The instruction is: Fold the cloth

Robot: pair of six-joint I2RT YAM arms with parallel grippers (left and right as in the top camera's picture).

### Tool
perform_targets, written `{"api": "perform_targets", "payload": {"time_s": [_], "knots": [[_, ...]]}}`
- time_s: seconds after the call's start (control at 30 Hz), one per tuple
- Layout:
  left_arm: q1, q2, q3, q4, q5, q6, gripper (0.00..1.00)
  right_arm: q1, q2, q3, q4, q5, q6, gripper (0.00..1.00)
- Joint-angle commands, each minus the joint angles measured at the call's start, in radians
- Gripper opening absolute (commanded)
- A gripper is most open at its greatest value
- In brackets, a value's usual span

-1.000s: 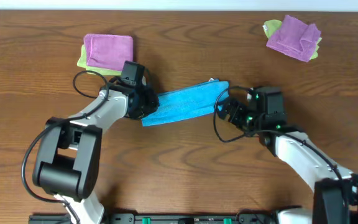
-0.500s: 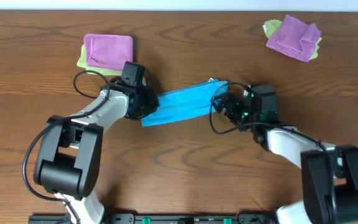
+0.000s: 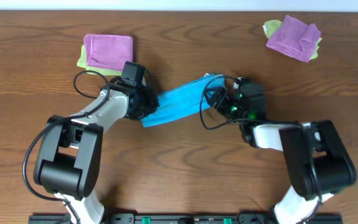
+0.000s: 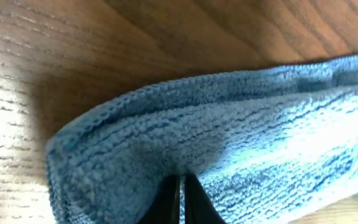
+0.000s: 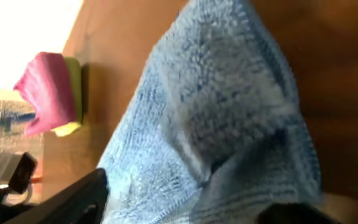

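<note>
The sky-blue terry cloth (image 3: 178, 101) lies as a narrow folded band slanting across the middle of the table. My left gripper (image 3: 148, 107) is shut on its lower left end; in the left wrist view the closed fingers (image 4: 180, 190) pinch the cloth (image 4: 229, 124) near its folded edge. My right gripper (image 3: 215, 98) is closing on the upper right end. In the right wrist view the cloth (image 5: 216, 106) is bunched between the two fingers (image 5: 185, 211), raised off the wood.
A purple cloth (image 3: 109, 50) on a yellow-green one (image 3: 81, 60) lies at the back left, close behind the left arm. Another purple cloth (image 3: 294, 36) over a yellow-green one (image 3: 271, 27) lies at the back right. The left pile also shows in the right wrist view (image 5: 45, 93).
My right gripper has moved left with the cloth's right end, and the right arm has swung inward. The blue band is shorter. The left gripper has not moved.
</note>
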Motion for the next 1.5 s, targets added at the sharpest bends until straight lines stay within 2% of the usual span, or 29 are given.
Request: {"api": "perform_targets", "payload": {"time_s": [0.0, 0.2, 0.27, 0.37, 0.4, 0.53, 0.77, 1.07, 1.23, 1.47], "knots": [[0.001, 0.013, 0.011, -0.004, -0.010, 0.001, 0.06, 0.008, 0.097, -0.028, -0.013, 0.111, 0.003, 0.63], [0.001, 0.013, 0.011, -0.012, -0.007, 0.001, 0.06, 0.008, 0.122, -0.027, 0.002, 0.206, -0.092, 0.53], [0.001, 0.013, 0.011, -0.017, -0.007, 0.006, 0.06, 0.008, 0.123, -0.027, 0.002, 0.227, -0.117, 0.44], [0.001, 0.013, 0.011, -0.019, -0.007, 0.014, 0.06, 0.008, 0.132, -0.015, 0.005, 0.229, -0.163, 0.37], [0.001, 0.013, 0.011, -0.019, -0.006, 0.016, 0.06, 0.008, 0.135, -0.012, 0.005, 0.229, -0.174, 0.33], [0.001, 0.013, 0.011, -0.019, -0.007, 0.016, 0.06, 0.008, 0.135, 0.002, 0.026, 0.225, -0.274, 0.01], [0.002, 0.013, 0.011, -0.018, -0.011, 0.020, 0.06, 0.007, 0.057, 0.018, 0.033, 0.144, -0.364, 0.01], [0.002, 0.013, 0.012, -0.009, -0.015, 0.019, 0.06, 0.027, -0.215, 0.018, -0.155, 0.138, -0.492, 0.01], [0.002, 0.013, 0.012, -0.008, -0.014, 0.019, 0.06, 0.085, -0.321, 0.019, -0.191, 0.138, -0.513, 0.01], [0.001, 0.013, 0.012, -0.006, -0.014, 0.019, 0.06, 0.206, -0.334, 0.045, -0.212, 0.124, -0.551, 0.01]]}}
